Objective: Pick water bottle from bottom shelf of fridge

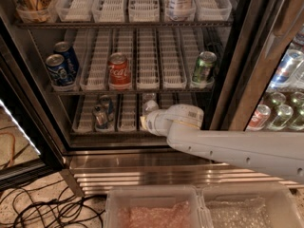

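Standing on the bottom shelf (126,114), the water bottle (150,104) is just behind the tool (148,121), grip state unclear.

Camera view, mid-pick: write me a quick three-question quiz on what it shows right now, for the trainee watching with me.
1. True or false: the red can stands one rack above the bottom shelf.
2. Where is the gripper? A: at the top rack. B: at the bottom shelf, right by the water bottle. C: at the green can.
3. Fill in: in the camera view, the silver-blue cans on the bottom shelf stand to the ___ of the water bottle.
Key: 1 true; 2 B; 3 left.
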`<act>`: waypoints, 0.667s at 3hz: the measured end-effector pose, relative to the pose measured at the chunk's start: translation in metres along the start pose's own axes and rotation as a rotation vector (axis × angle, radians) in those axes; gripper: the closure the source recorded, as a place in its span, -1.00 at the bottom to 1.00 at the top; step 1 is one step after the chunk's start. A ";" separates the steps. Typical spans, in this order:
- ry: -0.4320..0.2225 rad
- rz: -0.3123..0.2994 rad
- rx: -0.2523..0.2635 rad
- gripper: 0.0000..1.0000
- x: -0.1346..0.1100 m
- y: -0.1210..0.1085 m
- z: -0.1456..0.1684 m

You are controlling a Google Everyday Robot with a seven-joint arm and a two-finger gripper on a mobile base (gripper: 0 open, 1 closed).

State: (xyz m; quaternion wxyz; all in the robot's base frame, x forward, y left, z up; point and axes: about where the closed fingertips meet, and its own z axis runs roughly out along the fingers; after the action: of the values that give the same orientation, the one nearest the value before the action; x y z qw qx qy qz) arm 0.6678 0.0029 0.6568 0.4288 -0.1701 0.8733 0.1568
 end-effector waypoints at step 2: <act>0.000 0.001 0.007 1.00 -0.002 0.000 -0.005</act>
State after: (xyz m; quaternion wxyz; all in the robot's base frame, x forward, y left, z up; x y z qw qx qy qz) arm 0.6653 0.0014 0.6613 0.4291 -0.1680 0.8740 0.1540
